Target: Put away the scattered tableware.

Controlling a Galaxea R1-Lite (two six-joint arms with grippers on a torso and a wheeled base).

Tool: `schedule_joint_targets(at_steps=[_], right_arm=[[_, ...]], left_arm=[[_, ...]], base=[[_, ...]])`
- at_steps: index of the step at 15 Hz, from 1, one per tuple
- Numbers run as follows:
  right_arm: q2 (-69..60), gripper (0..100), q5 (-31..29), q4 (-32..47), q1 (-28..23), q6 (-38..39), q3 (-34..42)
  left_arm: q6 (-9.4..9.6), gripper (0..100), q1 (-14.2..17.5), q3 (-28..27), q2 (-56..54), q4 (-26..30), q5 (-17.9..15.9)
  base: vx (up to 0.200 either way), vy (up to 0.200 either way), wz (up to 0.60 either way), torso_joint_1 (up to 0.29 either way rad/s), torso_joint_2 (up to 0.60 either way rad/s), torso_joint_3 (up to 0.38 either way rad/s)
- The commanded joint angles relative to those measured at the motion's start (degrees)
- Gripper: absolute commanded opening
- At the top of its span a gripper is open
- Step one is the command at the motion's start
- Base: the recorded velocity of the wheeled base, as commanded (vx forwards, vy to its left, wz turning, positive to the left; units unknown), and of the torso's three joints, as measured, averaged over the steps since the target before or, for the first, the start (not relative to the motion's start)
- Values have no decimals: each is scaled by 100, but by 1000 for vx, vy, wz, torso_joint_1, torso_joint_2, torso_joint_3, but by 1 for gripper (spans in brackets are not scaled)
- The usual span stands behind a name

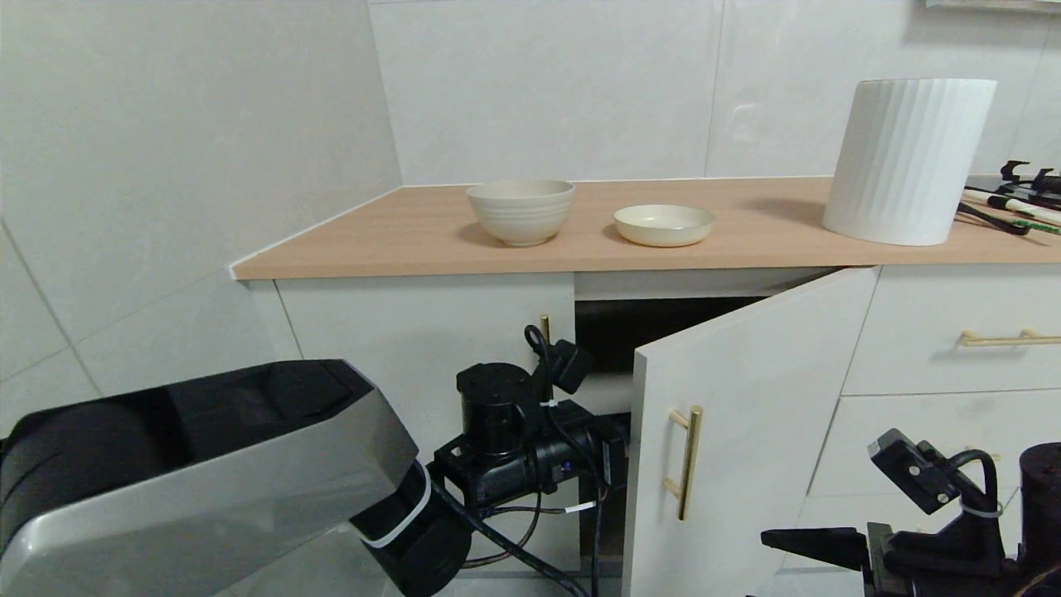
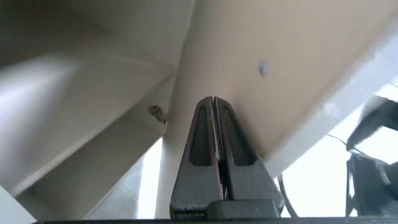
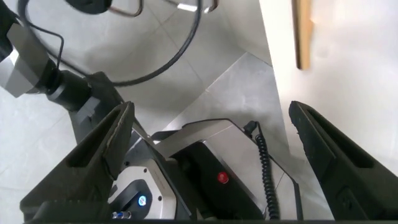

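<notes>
A beige ribbed bowl [image 1: 520,211] and a shallow cream dish [image 1: 664,225] stand side by side on the wooden countertop [image 1: 373,245]. Below them the white cabinet door [image 1: 746,431] with a gold handle [image 1: 686,460] stands partly open. My left gripper [image 1: 611,446] reaches into the dark gap behind the door's edge. In the left wrist view the left gripper [image 2: 212,102] is shut with nothing in it, its tips against the door's inner face [image 2: 280,68]. My right gripper [image 1: 796,543] hangs low in front of the door, and the right wrist view shows it [image 3: 211,124] open and empty.
A tall white ribbed container [image 1: 908,162] stands on the counter's right side, with pens and tools [image 1: 1011,207] beyond it. Drawers with gold handles [image 1: 1007,337] are to the door's right. Tiled walls close the left and back.
</notes>
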Motion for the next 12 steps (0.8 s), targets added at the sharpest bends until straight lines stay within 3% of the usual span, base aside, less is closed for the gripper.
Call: schedule_joint_targets(at_steps=[1, 3, 9, 12], right_arm=[[-6, 100, 3, -5, 14, 1, 32], [-6, 100, 3, -5, 5, 1, 32], [-14, 100, 3, -5, 31, 1, 32], [-14, 100, 20, -5, 31, -8, 67]], left_arm=[[-1, 0, -10, -180, 14, 86, -2], [-1, 0, -10, -241, 14, 138, -2], [-1, 0, -19, -479, 93, 270, -2], [-1, 0, -19, -1006, 295, 842, -2]], base=[[0, 0, 0, 0, 0, 0], [0, 0, 0, 0, 0, 0], [-200, 0, 0, 4, 2, 5], [0, 0, 0, 0, 0, 0]])
